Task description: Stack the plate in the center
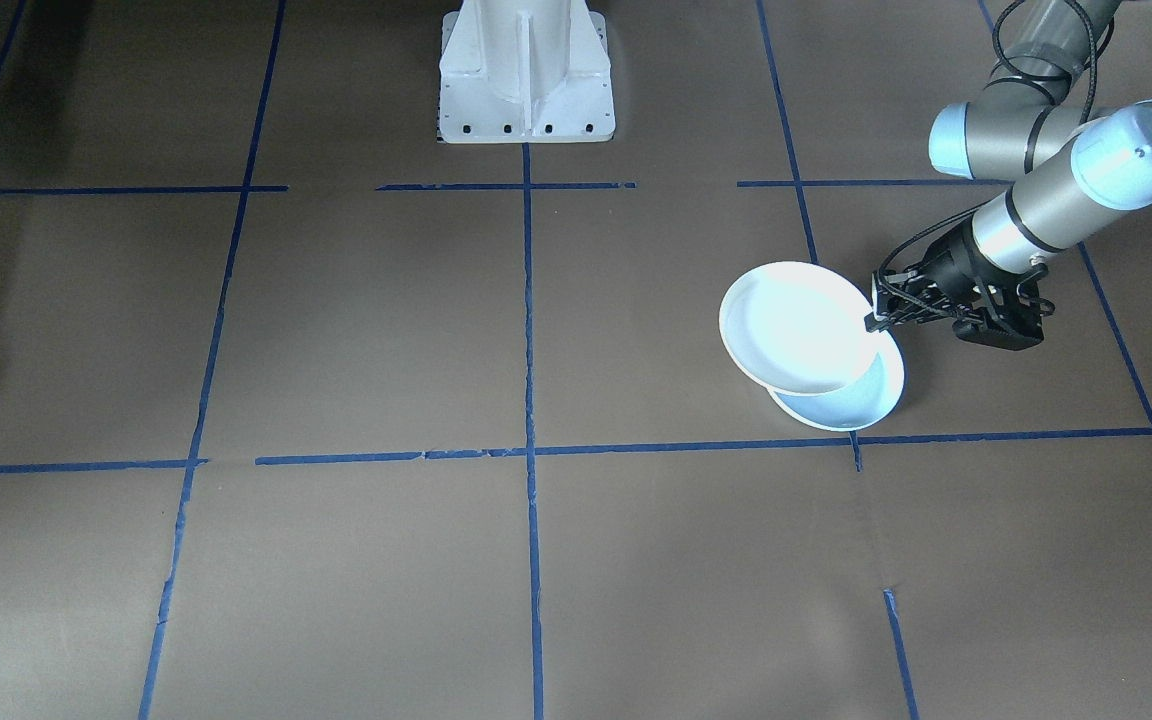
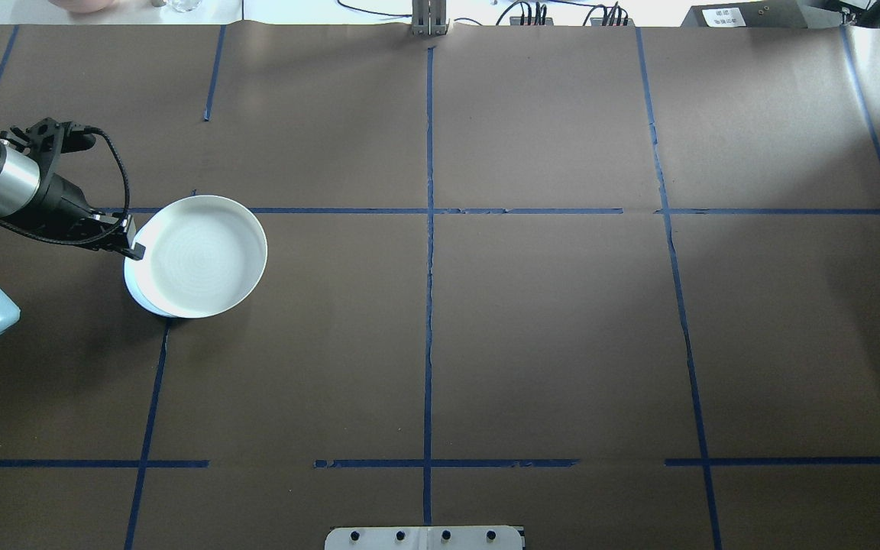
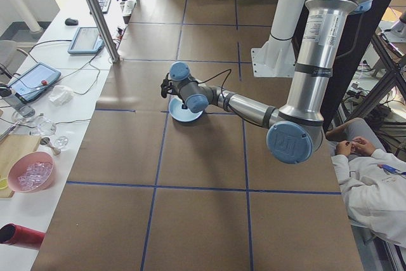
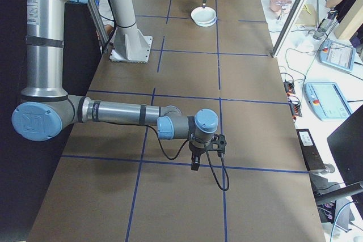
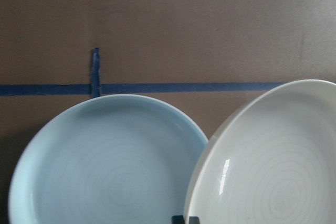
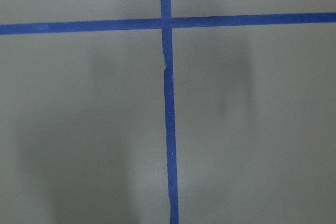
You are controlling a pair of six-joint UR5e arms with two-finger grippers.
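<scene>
A white plate (image 2: 203, 256) hangs tilted just above the table, on the robot's left side, and my left gripper (image 2: 131, 246) is shut on its rim. It partly overlaps a light blue plate (image 1: 861, 400) that lies flat on the brown table. In the left wrist view the light blue plate (image 5: 105, 171) fills the lower left and the white plate (image 5: 278, 166) the lower right. My right gripper (image 4: 194, 164) points down over a tape line far from both plates; I cannot tell whether it is open or shut.
Blue tape lines (image 2: 429, 305) divide the brown table into squares. The robot's white base (image 1: 526, 80) stands at mid-table edge. A side bench with tablets (image 3: 85, 39) and a pink bowl (image 3: 30, 172) runs along the far edge. A person (image 3: 371, 182) sits beside the robot.
</scene>
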